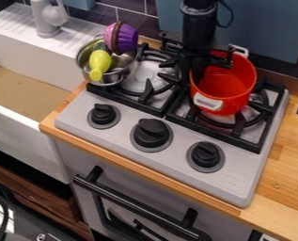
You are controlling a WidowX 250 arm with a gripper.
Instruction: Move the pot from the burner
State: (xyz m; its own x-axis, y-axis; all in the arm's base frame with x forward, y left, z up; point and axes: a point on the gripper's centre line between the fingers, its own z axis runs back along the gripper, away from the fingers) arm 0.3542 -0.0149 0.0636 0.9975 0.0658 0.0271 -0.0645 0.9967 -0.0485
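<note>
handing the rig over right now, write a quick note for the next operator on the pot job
Pincer: down at the red pot, by the rim on the view's left side; I cannot tell whether it grips.
Pot: at the right-hand burner in the view, white handle toward the camera.
Also there: silver pot at the stove's left, holding a yellow-green item, with a purple cup at its rim.
Done: pincer is at the pot.
Left: confirm the grip, then take the pot off the burner; the task names no destination.
</note>
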